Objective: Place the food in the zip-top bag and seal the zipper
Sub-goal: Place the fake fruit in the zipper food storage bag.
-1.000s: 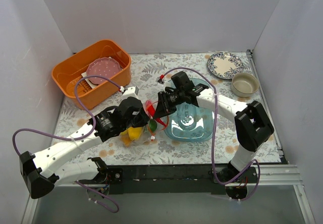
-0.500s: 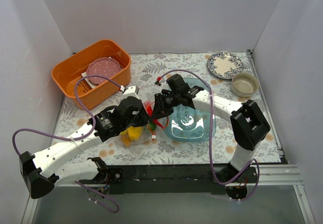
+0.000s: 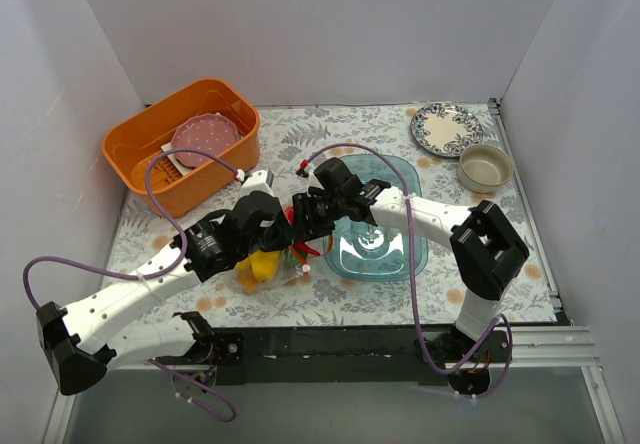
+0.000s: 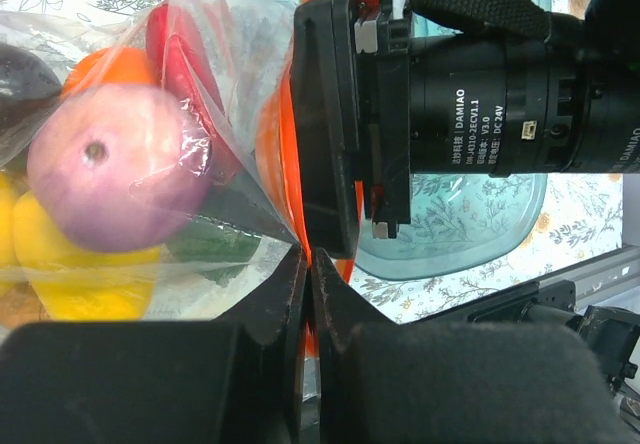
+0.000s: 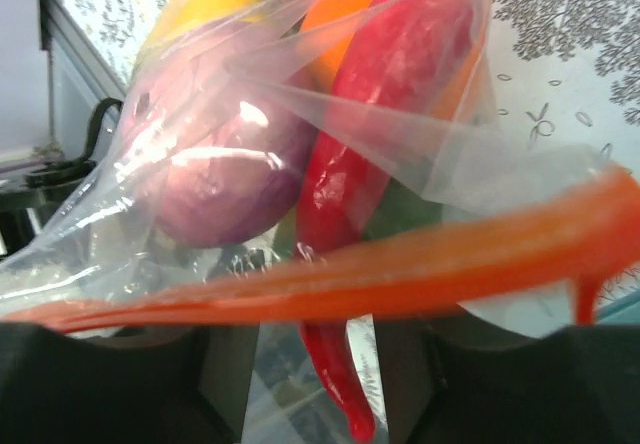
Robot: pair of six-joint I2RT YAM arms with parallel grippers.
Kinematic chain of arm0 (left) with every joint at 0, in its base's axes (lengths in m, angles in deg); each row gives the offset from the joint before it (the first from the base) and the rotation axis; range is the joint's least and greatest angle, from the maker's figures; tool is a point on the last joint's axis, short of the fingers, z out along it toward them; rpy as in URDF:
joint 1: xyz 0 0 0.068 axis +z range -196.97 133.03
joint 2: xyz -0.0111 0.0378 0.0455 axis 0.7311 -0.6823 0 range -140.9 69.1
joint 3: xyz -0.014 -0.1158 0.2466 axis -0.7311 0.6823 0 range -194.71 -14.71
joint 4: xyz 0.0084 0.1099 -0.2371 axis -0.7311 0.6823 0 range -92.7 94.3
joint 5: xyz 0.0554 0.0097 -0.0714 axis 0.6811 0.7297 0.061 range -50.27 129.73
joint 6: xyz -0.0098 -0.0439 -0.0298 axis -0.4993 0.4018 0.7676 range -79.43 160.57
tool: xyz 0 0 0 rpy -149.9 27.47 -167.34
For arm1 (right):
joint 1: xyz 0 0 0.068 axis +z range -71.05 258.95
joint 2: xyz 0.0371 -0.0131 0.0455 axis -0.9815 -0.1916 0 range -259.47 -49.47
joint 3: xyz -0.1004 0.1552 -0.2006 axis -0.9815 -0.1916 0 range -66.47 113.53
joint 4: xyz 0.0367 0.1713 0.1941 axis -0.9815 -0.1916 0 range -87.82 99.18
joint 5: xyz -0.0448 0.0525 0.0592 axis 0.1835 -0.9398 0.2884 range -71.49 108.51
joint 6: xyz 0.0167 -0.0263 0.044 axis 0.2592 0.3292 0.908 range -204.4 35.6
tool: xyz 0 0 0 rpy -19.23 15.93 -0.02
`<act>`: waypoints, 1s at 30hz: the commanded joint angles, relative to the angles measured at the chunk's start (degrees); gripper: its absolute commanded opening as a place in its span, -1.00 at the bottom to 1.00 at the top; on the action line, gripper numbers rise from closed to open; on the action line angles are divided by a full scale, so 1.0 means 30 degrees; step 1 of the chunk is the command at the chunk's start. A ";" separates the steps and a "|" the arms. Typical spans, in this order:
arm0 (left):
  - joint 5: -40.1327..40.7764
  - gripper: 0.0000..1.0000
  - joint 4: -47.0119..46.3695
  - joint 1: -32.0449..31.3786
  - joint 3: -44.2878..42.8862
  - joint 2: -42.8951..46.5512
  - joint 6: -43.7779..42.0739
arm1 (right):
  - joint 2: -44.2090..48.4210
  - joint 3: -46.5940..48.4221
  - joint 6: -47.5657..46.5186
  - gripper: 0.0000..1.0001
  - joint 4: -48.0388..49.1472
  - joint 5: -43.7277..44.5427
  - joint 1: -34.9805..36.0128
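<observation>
The zip-top bag [image 3: 268,261] lies left of the blue tray and holds the food: purple onion [image 4: 105,179], yellow pepper [image 4: 55,264], orange [image 4: 110,64], red chili [image 5: 350,184] and a green piece [image 4: 210,244]. My left gripper [image 4: 308,264] is shut on the orange-red zipper [image 4: 272,154] at the bag's mouth; it also shows in the top view [image 3: 285,236]. My right gripper [image 5: 315,344] is open, its fingers [image 5: 100,384] spread, and the zipper [image 5: 350,274] lies across their tips. In the top view the right gripper [image 3: 303,217] sits right against the left one.
The clear blue tray [image 3: 395,254] sits right of the bag, under the right arm. An orange basket [image 3: 140,149] with a pink plate [image 3: 205,136] stands at the back left. A patterned plate [image 3: 445,127] and a beige bowl [image 3: 485,167] sit at the back right.
My right gripper has moved down a little at the bag's mouth, beside the left gripper. The left gripper has kept its hold on the zipper.
</observation>
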State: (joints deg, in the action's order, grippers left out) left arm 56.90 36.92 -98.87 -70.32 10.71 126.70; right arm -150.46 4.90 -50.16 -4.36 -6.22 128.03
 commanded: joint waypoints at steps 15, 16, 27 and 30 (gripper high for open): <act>0.0547 -1.00 0.0154 0.0044 -0.0358 0.1036 0.0090 | 0.5916 -0.2136 -0.0547 0.26 -0.0995 0.6042 -0.0128; 0.0605 -1.00 0.0125 0.0044 -0.0271 0.1094 0.0090 | 0.6151 -0.2402 -0.0341 0.24 -0.1023 0.6336 -0.0216; 0.0429 -1.00 0.0007 0.0044 -0.0329 0.0977 -0.0115 | 0.7268 -0.4836 0.1184 0.06 -0.0907 0.7688 -0.0686; 0.0401 -1.00 0.0037 0.0015 -0.0300 0.1006 -0.0028 | 0.7004 -0.5332 0.1389 0.06 -0.0119 0.6756 -0.0890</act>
State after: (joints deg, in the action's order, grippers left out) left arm 57.71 37.60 -98.87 -70.32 12.18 126.85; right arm -128.93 -10.05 -47.47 -8.03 15.83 126.13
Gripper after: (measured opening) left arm 0.018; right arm 0.530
